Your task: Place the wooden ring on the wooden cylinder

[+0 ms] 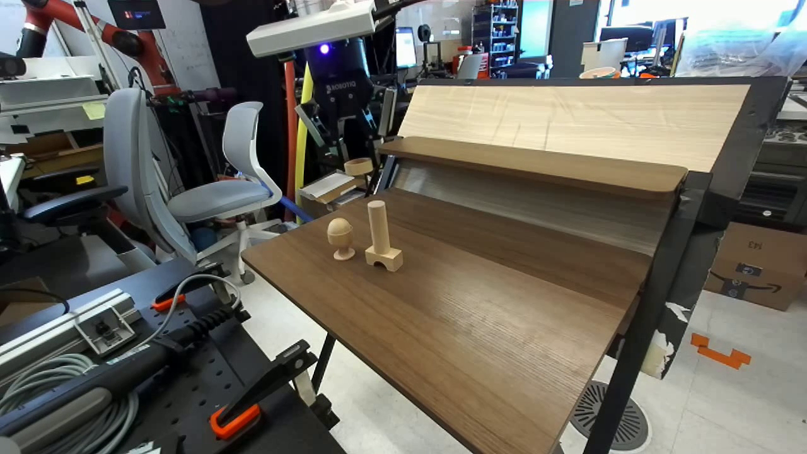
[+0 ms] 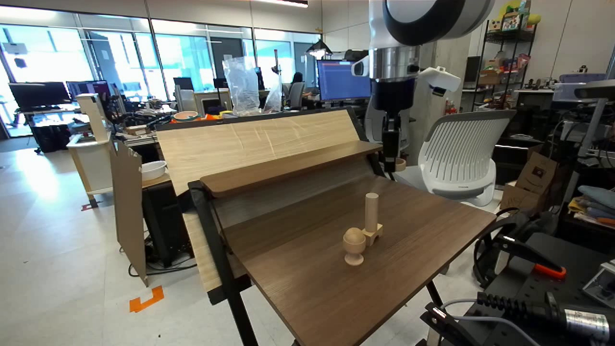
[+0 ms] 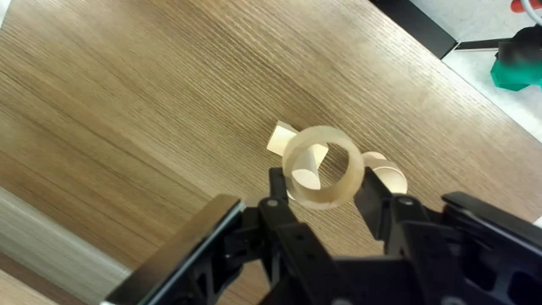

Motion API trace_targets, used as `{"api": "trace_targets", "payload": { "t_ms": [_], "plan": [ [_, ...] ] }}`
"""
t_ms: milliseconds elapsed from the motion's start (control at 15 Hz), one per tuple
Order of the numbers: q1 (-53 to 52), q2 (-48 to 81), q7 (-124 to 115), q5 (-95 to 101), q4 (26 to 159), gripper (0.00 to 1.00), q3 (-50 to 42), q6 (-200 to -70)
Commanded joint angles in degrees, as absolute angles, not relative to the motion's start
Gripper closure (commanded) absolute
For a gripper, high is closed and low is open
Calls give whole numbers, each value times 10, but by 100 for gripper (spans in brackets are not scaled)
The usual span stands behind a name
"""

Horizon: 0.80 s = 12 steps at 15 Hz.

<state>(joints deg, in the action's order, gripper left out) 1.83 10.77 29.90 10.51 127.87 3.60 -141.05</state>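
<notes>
The wooden cylinder (image 1: 379, 227) stands upright on its blocky foot on the brown table; it also shows in an exterior view (image 2: 371, 214). My gripper (image 1: 359, 157) is shut on the wooden ring (image 1: 358, 166), which hangs in the air between the fingertips. The ring also shows in an exterior view (image 2: 400, 165), beside the dark fingers (image 2: 390, 166). In the wrist view the ring (image 3: 326, 197) sits between the fingertips (image 3: 323, 183), its opening facing the camera. The cylinder's top (image 3: 305, 178) shows through the left part of the opening. The ring is above the cylinder and apart from it.
A rounded ball-like wooden piece on a small stem (image 1: 340, 234) stands close beside the cylinder; it also shows in the wrist view (image 3: 391, 180). A raised shelf (image 1: 536, 161) runs along the table's back. The table (image 2: 307, 288) has open edges.
</notes>
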Motion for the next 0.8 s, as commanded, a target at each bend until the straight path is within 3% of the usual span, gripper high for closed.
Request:
{"api": "trace_targets", "payload": {
  "t_ms": [0, 733],
  "plan": [
    [20, 108, 304, 87, 1290, 81, 36, -1438],
    [18, 159, 277, 71, 1260, 81, 40, -1454]
  ]
}}
